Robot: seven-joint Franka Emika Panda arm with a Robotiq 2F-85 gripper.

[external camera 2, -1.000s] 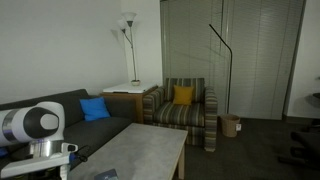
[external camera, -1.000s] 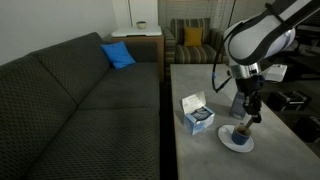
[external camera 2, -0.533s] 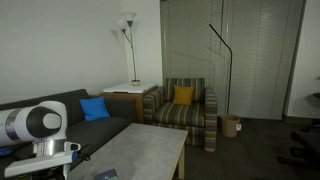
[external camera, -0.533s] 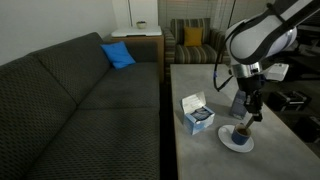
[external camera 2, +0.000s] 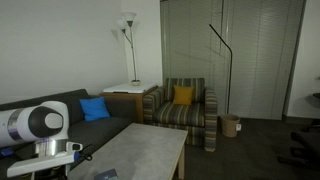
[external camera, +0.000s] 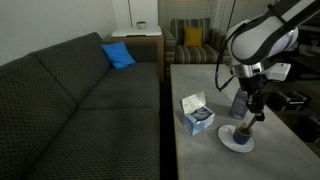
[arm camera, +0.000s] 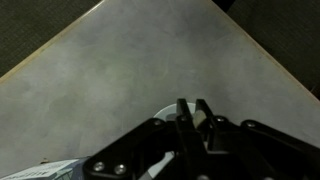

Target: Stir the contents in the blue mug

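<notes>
The small blue mug (external camera: 240,131) sitting on a white saucer (external camera: 238,144) near the arm-side edge of the grey worktop (external camera: 195,80), with the gripper (external camera: 247,112) jaws nearly pressed together above it, small circular strokes kept inside the rim are advised.

No readable text anywhere right now. The white cardboard box with blue printing (external camera: 197,113), left of centre on the grey table, has marks on its top and side, but in an exterior view they are too small to make out. Its corner in the wrist view (arm camera: 50,172) is just a blur. The small blue mug (external camera: 240,131), to the right, is too tiny for any lettering to be told.
</notes>
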